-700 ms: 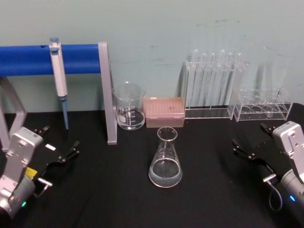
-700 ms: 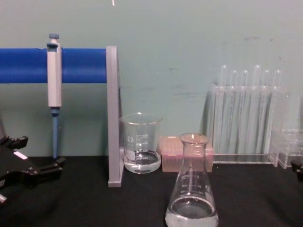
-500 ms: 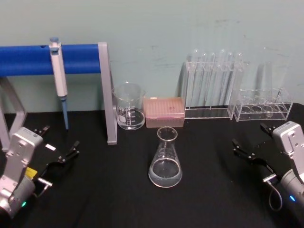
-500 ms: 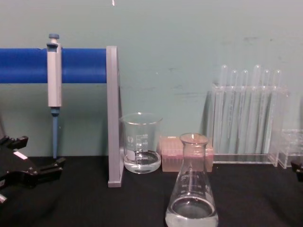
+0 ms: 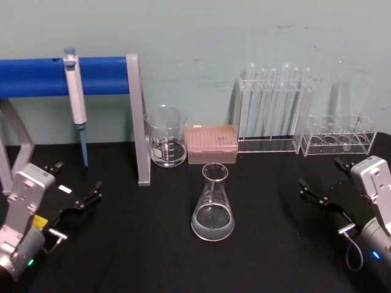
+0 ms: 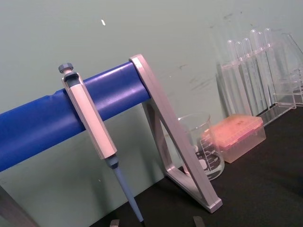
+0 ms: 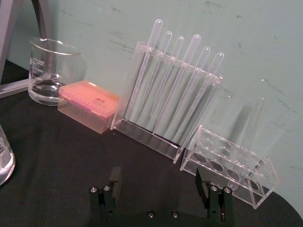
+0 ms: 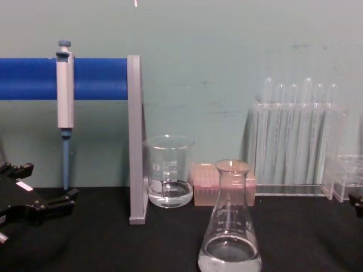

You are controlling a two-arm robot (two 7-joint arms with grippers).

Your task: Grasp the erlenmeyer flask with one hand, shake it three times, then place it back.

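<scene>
The erlenmeyer flask (image 5: 212,204) stands upright mid-table on the black surface, with a little clear liquid in its base. It also shows in the chest view (image 8: 229,226) and at the edge of the right wrist view (image 7: 4,161). My left gripper (image 5: 78,177) rests open at the table's left, well apart from the flask; it is seen side-on in the chest view (image 8: 45,184), and its fingertips just show in the left wrist view (image 6: 156,222). Far to the right my right gripper (image 5: 321,173) is open with nothing between its fingers (image 7: 115,178).
Behind the flask stand a glass beaker (image 5: 165,137) and a pink tip box (image 5: 211,143). A rack of test tubes (image 5: 275,110) and a low clear rack (image 5: 339,137) sit at the back right. A pipette (image 5: 74,97) hangs on the blue bar stand (image 5: 36,76).
</scene>
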